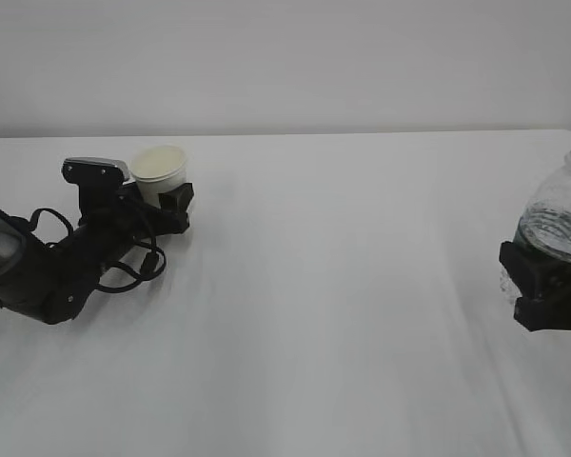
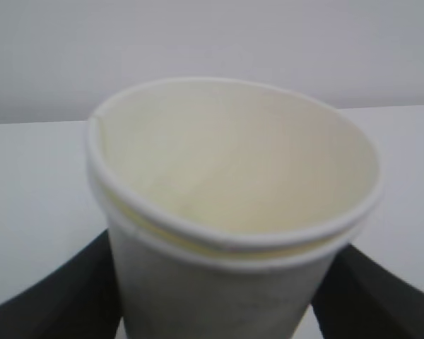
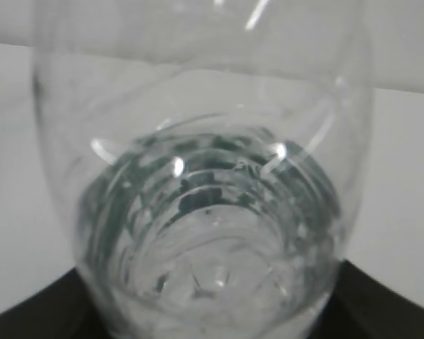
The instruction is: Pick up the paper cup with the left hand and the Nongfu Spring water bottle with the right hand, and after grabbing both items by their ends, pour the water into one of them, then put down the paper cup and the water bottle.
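Note:
The white paper cup (image 1: 160,169) stands upright on the white table (image 1: 324,286) at the left. My left gripper (image 1: 164,197) lies low along the table with a black finger against each side of the cup. In the left wrist view the paper cup (image 2: 226,212) fills the frame, its cream inside dry, and the fingers (image 2: 56,300) press its lower wall. At the right edge my right gripper (image 1: 542,286) is shut on the lower part of the clear ribbed water bottle (image 1: 557,224). Water (image 3: 212,233) sits in the bottle (image 3: 205,106), held upright.
The left arm's cables (image 1: 124,262) and silver-grey box (image 1: 95,169) lie beside the cup. A pale wall (image 1: 285,57) stands behind the table's far edge. White tabletop stretches between the two grippers.

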